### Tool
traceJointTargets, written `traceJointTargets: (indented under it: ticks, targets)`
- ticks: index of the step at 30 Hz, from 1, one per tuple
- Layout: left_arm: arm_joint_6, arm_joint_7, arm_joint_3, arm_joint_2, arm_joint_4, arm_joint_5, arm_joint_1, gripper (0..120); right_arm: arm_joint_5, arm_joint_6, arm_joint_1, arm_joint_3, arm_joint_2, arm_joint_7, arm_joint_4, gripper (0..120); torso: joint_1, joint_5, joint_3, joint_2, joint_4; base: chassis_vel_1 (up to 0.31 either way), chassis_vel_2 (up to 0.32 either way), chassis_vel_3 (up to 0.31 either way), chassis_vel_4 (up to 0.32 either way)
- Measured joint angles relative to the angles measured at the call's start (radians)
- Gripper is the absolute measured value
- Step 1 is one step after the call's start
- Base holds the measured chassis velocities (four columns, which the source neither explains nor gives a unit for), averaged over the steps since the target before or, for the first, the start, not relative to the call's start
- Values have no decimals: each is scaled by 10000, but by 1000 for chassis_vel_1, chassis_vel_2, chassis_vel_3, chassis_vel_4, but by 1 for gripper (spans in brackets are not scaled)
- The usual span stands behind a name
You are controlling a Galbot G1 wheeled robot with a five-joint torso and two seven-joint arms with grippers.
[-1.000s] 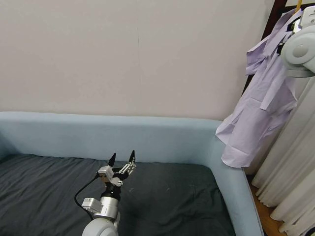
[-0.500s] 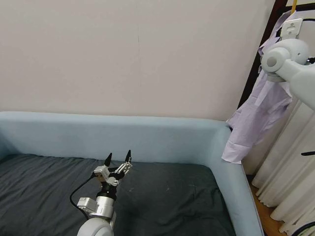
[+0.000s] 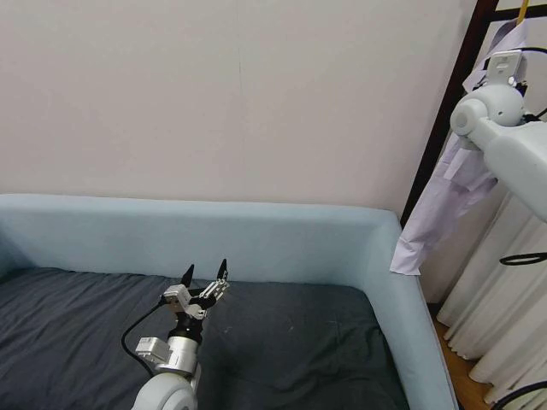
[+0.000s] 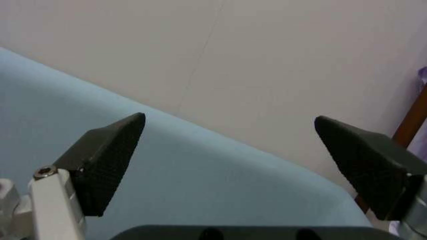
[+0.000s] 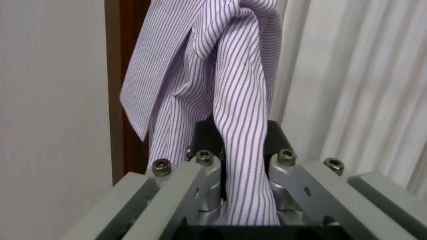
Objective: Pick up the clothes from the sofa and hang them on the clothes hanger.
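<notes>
A lilac striped shirt point(image 3: 444, 201) hangs at the upper right beside a dark wooden stand post point(image 3: 440, 128), under a yellow hanger hook point(image 3: 521, 8). My right arm point(image 3: 504, 128) is raised there. In the right wrist view the right gripper point(image 5: 243, 170) is shut on a bunched fold of the shirt point(image 5: 220, 75), which covers its fingertips. My left gripper point(image 3: 205, 278) is held low over the dark seat cushion point(image 3: 299, 342) of the light-blue sofa point(image 3: 256, 235). It is open, its black fingertips point(image 4: 107, 160) spread wide with nothing between them.
Pale curtains point(image 3: 504, 299) hang at the right behind the shirt. The sofa's right armrest point(image 3: 402, 325) runs just below the shirt's hem. A plain wall point(image 3: 214, 94) stands behind the sofa backrest point(image 4: 200, 175).
My right arm has carried the shirt closer to the stand post; its hem now hangs off the sofa's corner. The left gripper has shifted slightly left.
</notes>
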Motion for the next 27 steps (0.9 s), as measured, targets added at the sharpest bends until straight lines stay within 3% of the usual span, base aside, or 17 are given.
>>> traceJointTargets:
  ticks: [10, 27]
  targets:
    - [0, 0, 9, -46, 110, 0, -35, 100, -62, -34, -17, 324, 309, -236, -818, 7, 0, 0, 0, 0, -1, 0, 0, 0, 0]
    - [-61, 31, -6, -69, 55, 17, 60, 100, 1320, -870, 203, 366, 196, 333, -398, 7, -1, -2, -1, 0, -2, 0, 0, 0, 0]
